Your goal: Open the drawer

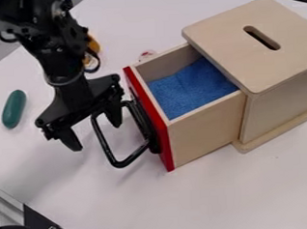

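Drawer (202,137): pale wood, red front (165,152), black looped handle (104,144), blue lining (193,87) | open, drawn partway out of its wooden box (275,111) | upright, front facing the pincer (96,135) | drawer body just right of the pincer, handle overlapping its nearer finger, contact unclear

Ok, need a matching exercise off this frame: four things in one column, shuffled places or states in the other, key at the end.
1. green oblong object
2. blue cloth
3. black two-finger gripper
4. red-fronted wooden drawer

A. open, by the black metal handle
B. pulled out
C. on the white tabletop
D. inside the drawer

Pairs: 1-C, 2-D, 3-A, 4-B
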Controlling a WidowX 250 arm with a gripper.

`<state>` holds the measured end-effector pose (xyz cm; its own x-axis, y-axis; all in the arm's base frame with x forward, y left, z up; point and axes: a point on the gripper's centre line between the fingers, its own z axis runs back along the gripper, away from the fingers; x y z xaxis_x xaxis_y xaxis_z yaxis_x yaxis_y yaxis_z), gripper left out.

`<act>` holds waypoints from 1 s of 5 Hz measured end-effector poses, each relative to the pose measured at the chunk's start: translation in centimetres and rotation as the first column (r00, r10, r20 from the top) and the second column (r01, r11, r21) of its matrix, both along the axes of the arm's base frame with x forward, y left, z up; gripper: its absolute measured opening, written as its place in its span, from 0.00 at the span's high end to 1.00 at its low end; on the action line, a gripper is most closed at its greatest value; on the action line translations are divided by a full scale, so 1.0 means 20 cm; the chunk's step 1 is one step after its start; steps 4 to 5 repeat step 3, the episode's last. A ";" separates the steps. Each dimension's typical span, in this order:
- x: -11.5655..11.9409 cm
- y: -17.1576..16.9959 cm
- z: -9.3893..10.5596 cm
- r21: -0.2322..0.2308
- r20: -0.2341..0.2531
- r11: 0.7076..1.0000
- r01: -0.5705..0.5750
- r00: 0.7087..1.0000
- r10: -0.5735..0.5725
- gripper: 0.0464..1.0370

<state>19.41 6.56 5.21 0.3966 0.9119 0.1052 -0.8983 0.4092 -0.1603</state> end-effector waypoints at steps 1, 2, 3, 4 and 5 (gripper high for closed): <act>0.00 -0.01 0.07 0.003 0.041 1.000 0.014 0.999 -0.014 0.04; -0.02 0.00 0.16 0.038 0.085 0.999 0.022 0.996 -0.025 0.04; -0.05 0.04 0.21 0.053 0.068 0.999 0.007 0.998 -0.011 0.04; -0.05 0.04 0.21 0.053 0.068 0.999 0.007 0.998 -0.011 0.04; -0.05 0.04 0.21 0.053 0.068 0.999 0.007 0.998 -0.011 0.04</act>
